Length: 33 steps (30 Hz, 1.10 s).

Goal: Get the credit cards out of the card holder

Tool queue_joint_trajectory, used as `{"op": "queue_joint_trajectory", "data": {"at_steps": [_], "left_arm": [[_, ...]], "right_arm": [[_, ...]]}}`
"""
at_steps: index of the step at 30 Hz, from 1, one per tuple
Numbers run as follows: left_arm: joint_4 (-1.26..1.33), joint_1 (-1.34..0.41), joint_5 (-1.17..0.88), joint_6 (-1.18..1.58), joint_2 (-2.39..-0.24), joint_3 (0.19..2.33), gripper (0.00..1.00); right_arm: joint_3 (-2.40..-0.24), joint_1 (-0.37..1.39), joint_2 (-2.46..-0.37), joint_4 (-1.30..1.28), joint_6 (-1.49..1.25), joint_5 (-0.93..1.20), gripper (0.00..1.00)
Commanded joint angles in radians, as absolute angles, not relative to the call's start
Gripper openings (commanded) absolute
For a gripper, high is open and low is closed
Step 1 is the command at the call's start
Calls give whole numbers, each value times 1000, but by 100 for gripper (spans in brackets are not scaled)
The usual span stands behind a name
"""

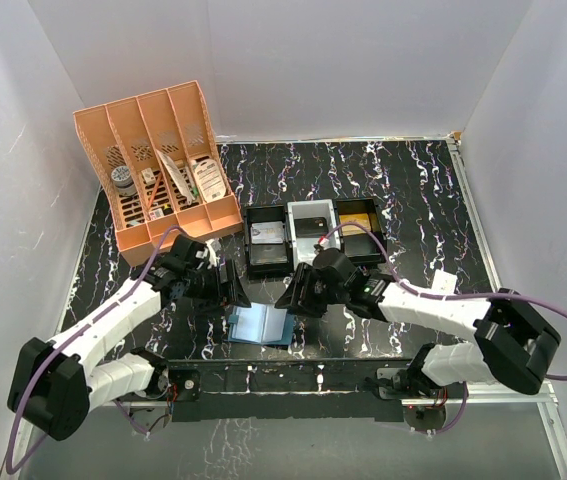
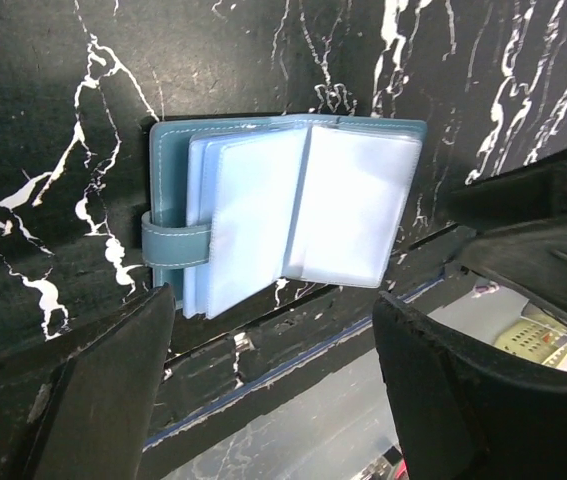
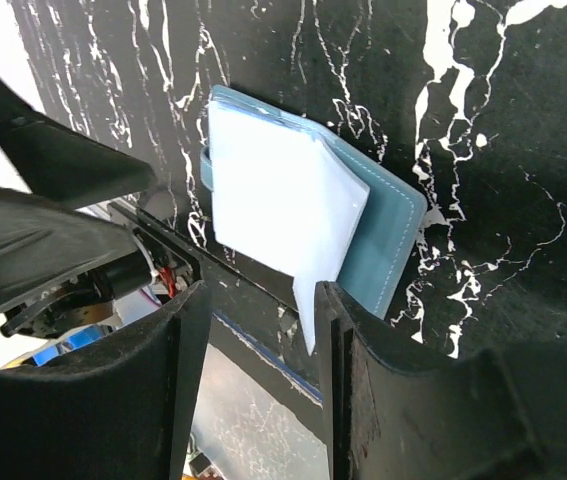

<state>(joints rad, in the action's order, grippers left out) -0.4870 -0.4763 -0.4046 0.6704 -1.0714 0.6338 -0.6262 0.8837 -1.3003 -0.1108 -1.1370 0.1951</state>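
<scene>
Holder: teal-blue bifold card holder (image 1: 261, 325) open on black marbled surface (image 1: 413, 200).
Credit cards: none out yet.
Left fingers (image 2: 113, 400): spread, empty.
Right fingers (image 3: 143, 400): half parted, empty.

The card holder (image 2: 283, 210) lies open mid-frame on the black marbled table (image 2: 53, 110), its clear sleeves (image 2: 348, 205) fanned. The left gripper (image 2: 275, 318) spreads wide, its fingers filling the lower corners.

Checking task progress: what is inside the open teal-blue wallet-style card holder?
Inside the soft teal-blue card holder only pale, cloudy plastic sleeves show; no card is visible. Anything between the stacked sleeves is covered.
</scene>
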Motion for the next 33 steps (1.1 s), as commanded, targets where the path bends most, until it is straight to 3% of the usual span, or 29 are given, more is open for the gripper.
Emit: {"op": "queue_joint_trajectory", "data": {"at_steps": [1,13,23,25,33], "left_arm": [[-520,-502,-379,672,-1095,640,76],[-461,-531,-389,684,-1134,583,60],[-326,-559,-460,718,-1181,511,41],[-334,-565,-441,726,-1183,507,41],[-524,-571,-252,714,-1147,600,60]], "right_arm": [[-631,889,-1271,-92,-1133,174,43],[-617,890,-1381,-14,-1159,246,36],[-570,890,-1448,67,-1185,292,3],[-555,890,-1460,88,-1193,302,1],[-554,890,-1456,51,-1186,266,0]]}}
